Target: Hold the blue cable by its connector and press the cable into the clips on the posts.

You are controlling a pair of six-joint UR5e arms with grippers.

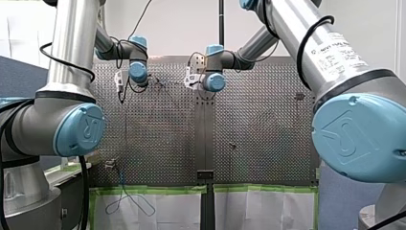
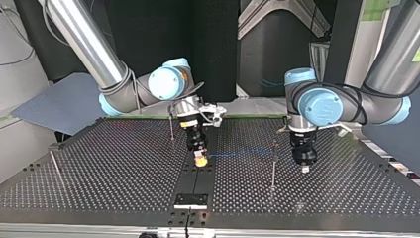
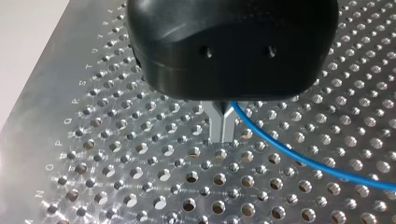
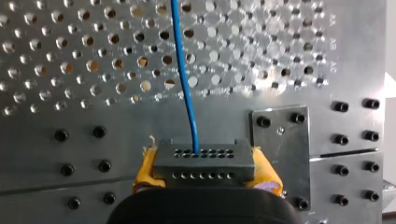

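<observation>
Three posts are standing on the table, one blue cable is running from one connector above it, and two grippers, my left gripper and my right gripper, are pointing at it.

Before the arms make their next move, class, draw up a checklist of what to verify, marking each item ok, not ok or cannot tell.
1. My right gripper's yellow pads clamp the connector: ok.
2. My left gripper is shut on the blue cable: ok.
3. Cable runs unkinked between both grippers in the top view: ok.
4. Cable seated in the clip of the post between the grippers: cannot tell.
5. Cable clipped at the post nearest my right gripper: not ok.
</observation>
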